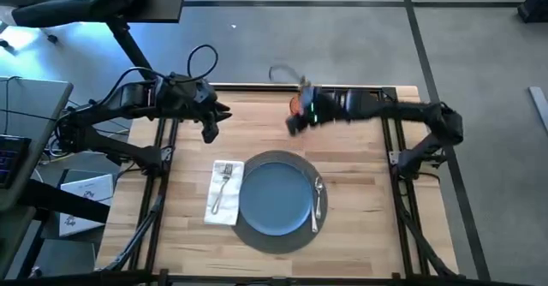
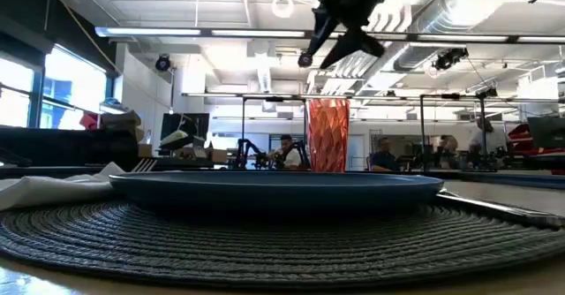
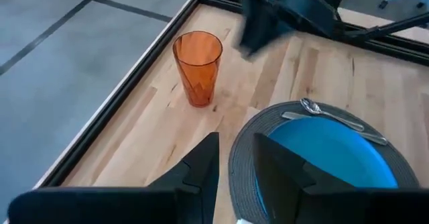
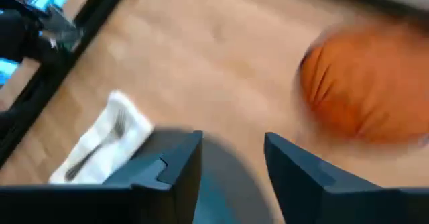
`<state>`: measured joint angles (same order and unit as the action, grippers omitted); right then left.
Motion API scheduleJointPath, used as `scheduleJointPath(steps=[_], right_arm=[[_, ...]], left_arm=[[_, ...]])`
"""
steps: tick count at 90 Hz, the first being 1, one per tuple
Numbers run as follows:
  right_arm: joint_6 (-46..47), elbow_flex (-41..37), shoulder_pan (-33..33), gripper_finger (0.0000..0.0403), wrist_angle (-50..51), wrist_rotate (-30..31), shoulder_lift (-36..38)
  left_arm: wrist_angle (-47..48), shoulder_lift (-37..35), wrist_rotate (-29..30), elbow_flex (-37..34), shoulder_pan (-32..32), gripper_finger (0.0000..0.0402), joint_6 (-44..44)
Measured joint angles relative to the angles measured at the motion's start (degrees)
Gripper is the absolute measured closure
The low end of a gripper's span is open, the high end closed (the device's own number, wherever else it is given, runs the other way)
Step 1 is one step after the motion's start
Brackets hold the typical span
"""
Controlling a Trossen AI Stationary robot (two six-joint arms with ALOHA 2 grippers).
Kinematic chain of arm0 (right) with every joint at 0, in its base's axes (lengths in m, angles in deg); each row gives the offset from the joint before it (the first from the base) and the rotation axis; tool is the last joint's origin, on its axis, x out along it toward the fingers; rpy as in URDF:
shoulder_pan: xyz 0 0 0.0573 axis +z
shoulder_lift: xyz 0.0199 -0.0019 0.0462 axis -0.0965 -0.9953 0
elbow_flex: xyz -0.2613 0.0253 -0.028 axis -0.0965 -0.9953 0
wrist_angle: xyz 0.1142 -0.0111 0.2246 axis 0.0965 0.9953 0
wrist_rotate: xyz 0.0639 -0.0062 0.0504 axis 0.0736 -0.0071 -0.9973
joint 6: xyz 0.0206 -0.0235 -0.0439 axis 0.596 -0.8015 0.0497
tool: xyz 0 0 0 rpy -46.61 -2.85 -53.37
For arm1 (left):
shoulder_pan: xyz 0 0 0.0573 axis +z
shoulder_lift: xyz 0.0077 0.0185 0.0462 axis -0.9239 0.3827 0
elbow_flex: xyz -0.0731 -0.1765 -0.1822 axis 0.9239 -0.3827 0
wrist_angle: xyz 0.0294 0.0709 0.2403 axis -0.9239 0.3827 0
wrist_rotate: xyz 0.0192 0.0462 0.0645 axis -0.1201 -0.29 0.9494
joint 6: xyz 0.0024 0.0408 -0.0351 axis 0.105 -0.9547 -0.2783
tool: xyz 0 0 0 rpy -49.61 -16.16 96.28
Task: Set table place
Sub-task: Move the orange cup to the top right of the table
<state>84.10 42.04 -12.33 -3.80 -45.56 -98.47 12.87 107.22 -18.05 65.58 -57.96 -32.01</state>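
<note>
Tumbler (image 3: 198, 66) standing free on the counter (image 1: 360, 162) looks light, rigid, slippery; grip mid-wall; right hand (image 1: 295, 123) open, left hand (image 1: 210, 132) narrowly parted.

1. My high camera hangs over the table (image 1: 360, 170) and looks straight down, far enough off to take in both arms and the floor around.
2. My low camera sits at tabletop height, very close to the placemat (image 2: 265, 233), facing level across it into the room behind.
3. The left wrist camera looks forward and down past its own fingers (image 3: 201, 167) toward the far rail.
4. The right wrist camera looks down at the tabletop from close range.
5. All four share the orange tumbler (image 3: 198, 66); the napkin (image 4: 100, 147) appears in the high, low and right wrist views.
</note>
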Motion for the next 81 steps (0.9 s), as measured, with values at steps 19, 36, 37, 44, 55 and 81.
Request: scheduleJointPath(steps=[19,36,37,44,55,81], right_arm=[[-14.05,4.97,-7.67,0.0158,6.65,-7.60,-5.13],[-19.71,6.76,-7.43,0.0144,10.62,-9.13,-10.48],[-19.91,6.79,-7.36,0.0145,10.86,-8.88,-10.71],[-22.27,6.81,-6.74,0.0158,12.60,-7.46,-12.47],[-25.16,6.83,-5.74,0.0195,13.75,-5.62,-14.25],[-22.62,7.29,-3.54,0.0390,18.58,-3.93,-14.02]], left_arm=[[0.09,0.00,-0.95,0.00,0.00,0.0326,1.96],[0.14,0.00,-1.04,0.00,0.00,0.0326,3.00],[0.14,0.00,-1.04,0.00,0.00,0.0326,3.00],[0.16,0.00,-1.04,0.00,0.00,0.0326,3.31],[0.16,0.00,-1.00,0.00,0.00,0.0326,3.48],[0.14,0.00,-0.97,0.00,0.00,0.0326,3.49]])
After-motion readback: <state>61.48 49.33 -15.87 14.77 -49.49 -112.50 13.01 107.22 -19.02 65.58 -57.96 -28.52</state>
